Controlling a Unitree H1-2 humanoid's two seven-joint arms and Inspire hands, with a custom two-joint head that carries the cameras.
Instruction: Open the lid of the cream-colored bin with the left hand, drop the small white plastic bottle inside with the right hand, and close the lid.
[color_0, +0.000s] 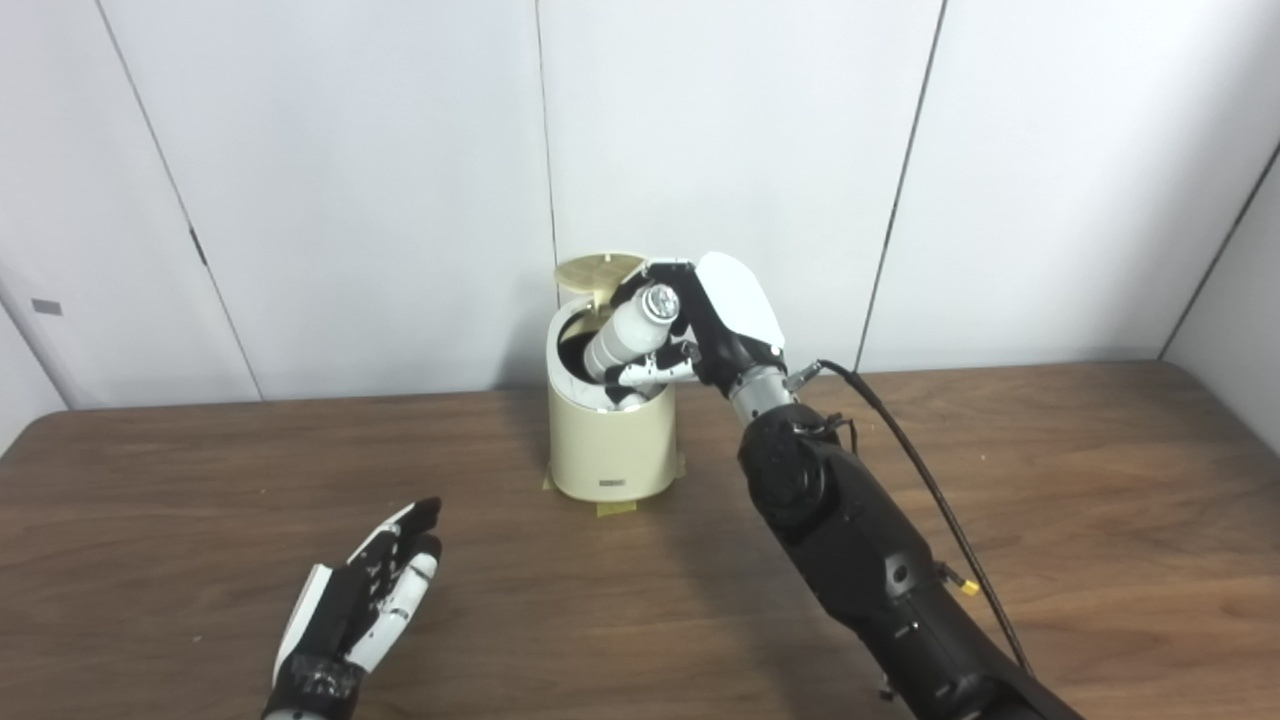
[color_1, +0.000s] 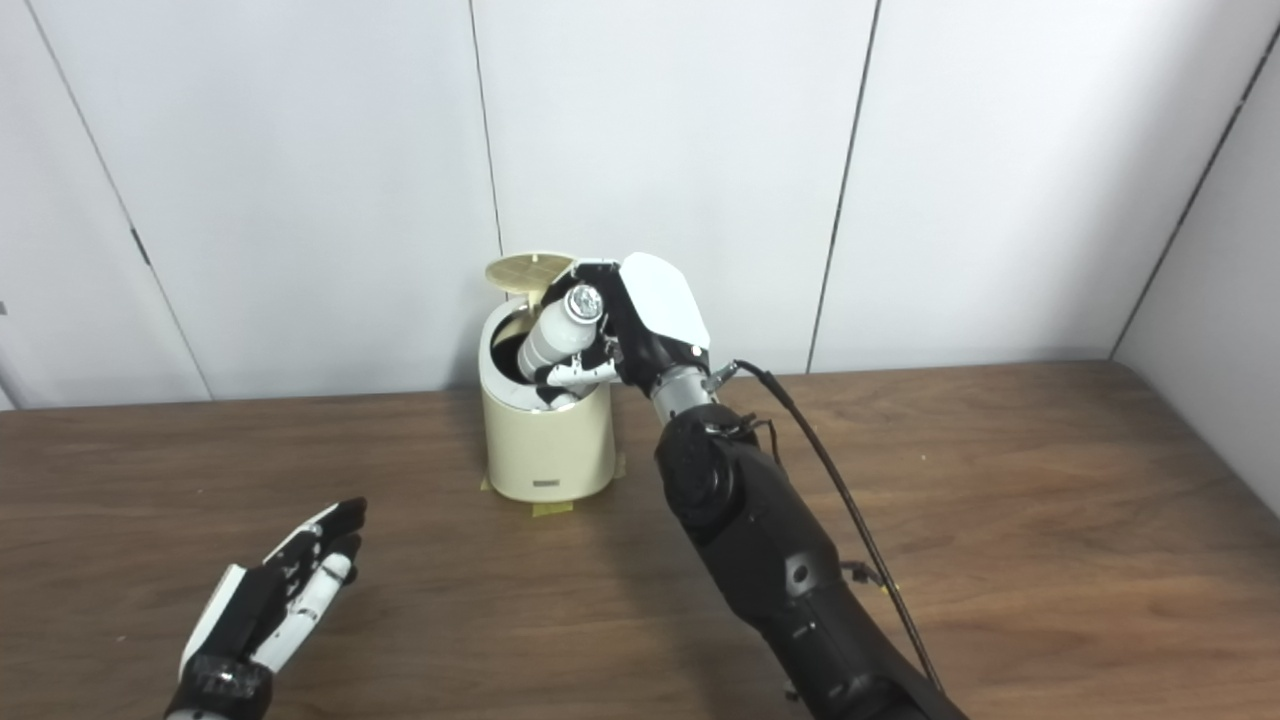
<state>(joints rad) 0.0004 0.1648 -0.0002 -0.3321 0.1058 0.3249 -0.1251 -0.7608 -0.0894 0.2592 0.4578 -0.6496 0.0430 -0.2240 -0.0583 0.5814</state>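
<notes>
At the centre of the frame, the right hand (color_0: 700, 335) has its fingers (color_0: 655, 372) curled around the small white plastic bottle (color_0: 625, 340), gripping it near the upper body. That bottle is tilted, its silvery cap up and to the right, its base pointing down into the open mouth of the cream-colored bin (color_0: 610, 440). The bin's lid (color_0: 598, 270) stands raised behind the opening, just above the bottle.

The bottle looks light and stiff, with a smooth, likely slippery wall, so a wrap around its middle seems the surest hold. It appears narrow enough to pass the rim, though the raised lid and the near edge of the opening leave little spare room around the fingers.

Toward the lower left of the frame, the left hand (color_0: 360, 600) rests low over the desk (color_0: 1050, 480), well apart from the bin, fingers spread and holding nothing. Brown desk surface lies open on both sides of the bin, with white wall panels behind.
</notes>
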